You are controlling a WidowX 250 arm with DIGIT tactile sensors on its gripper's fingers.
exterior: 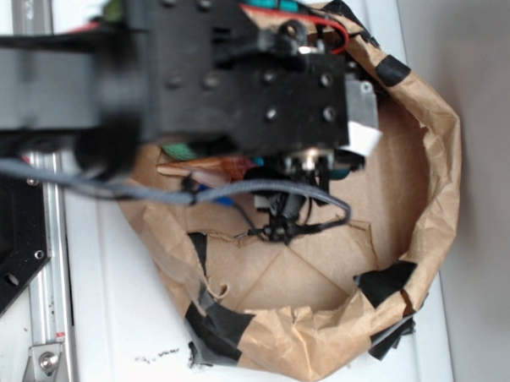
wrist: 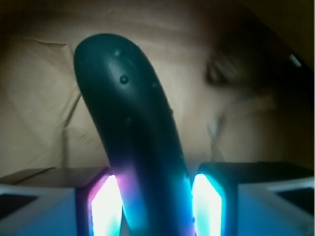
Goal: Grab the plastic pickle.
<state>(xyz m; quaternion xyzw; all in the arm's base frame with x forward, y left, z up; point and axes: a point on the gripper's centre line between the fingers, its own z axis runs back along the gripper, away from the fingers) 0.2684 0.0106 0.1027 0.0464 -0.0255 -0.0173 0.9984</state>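
Hand (wrist: 156, 209) around pickle (wrist: 133, 128), lengthwise away.

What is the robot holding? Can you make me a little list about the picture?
held thing: plastic pickle, dark green with small bumps
end effector: a glowing pad on each side of the pickle, touching it
pickle pose: sticks out past the pads
below: brown paper bin, patched with black tape
arm: hides part of the bin's inside
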